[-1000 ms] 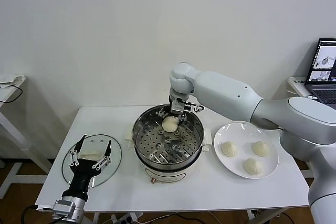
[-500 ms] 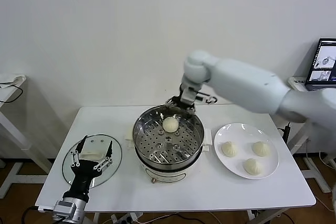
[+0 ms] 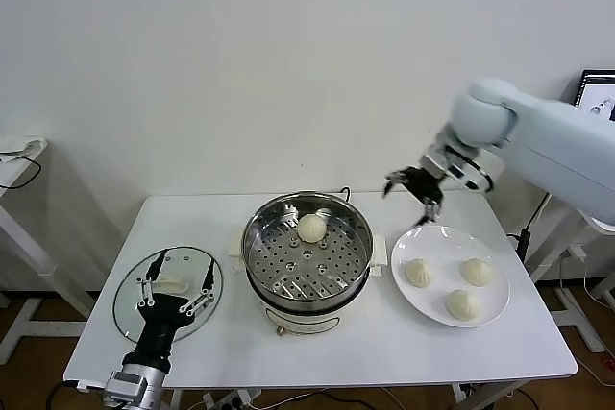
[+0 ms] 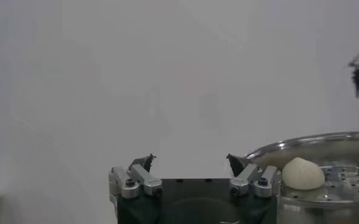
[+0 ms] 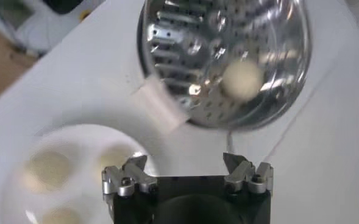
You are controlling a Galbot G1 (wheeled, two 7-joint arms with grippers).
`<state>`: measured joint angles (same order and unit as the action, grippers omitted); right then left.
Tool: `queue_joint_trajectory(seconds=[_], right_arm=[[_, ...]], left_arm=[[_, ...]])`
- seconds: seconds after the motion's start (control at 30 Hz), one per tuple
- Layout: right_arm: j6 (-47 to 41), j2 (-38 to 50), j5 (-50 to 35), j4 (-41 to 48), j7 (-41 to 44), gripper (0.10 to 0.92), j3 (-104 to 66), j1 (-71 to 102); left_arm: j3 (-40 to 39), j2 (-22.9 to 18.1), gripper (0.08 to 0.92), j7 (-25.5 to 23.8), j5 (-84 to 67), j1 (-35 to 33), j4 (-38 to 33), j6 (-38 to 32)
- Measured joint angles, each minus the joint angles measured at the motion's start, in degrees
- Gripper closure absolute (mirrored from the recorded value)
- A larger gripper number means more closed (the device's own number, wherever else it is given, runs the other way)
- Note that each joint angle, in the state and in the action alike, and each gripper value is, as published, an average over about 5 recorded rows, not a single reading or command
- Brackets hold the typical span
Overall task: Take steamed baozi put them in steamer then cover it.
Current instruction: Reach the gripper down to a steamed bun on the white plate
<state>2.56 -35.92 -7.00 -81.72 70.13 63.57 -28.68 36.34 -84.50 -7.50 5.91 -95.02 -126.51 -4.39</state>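
From the head view, I have one baozi (image 3: 310,228) sitting on the perforated tray at the back of the steamer (image 3: 307,254), and three more on the plate (image 3: 452,276) just to its right on the bench (image 3: 384,343). So I judge I am between buns: the first is loaded, and the right tool (image 3: 415,189) hangs empty above the plate's far edge, fingers apart. Next I would bring it down over one of the plate buns, probably the nearest one (image 3: 419,272), and close gently, since these look soft. The buns are round domes with no long axis to line up on. The lid (image 3: 168,292) lies flat on the bench at the left, its oblong handle running roughly side to side as far as I can make out. The left tool (image 3: 174,290) hovers over it, fingers spread.

The left wrist view shows that tool (image 4: 191,161) wide apart with nothing between its tips, and the loaded bun (image 4: 302,173) in the steamer beyond.

The right wrist view looks down past an open right tool (image 5: 186,164) at the plate and steamer, both blurred.
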Motion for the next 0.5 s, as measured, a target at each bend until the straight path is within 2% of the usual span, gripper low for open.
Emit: queue_joint_trajectory(seconds=[0.23,0.5], right_arm=[[-7.7,2.5,2.7,0.7,-1.1,0.203,-4.5,7.9],[-13.9,1.3,6.3,3.5,-2.7,0.203,-9.6,16.7]], left_arm=[[-0.5,-0.1,0.177,0.0,0.6,-0.2,0.2,-0.6],[-0.9,-0.1,0.177,0.0,0.8,-0.4,0.6,-1.0]])
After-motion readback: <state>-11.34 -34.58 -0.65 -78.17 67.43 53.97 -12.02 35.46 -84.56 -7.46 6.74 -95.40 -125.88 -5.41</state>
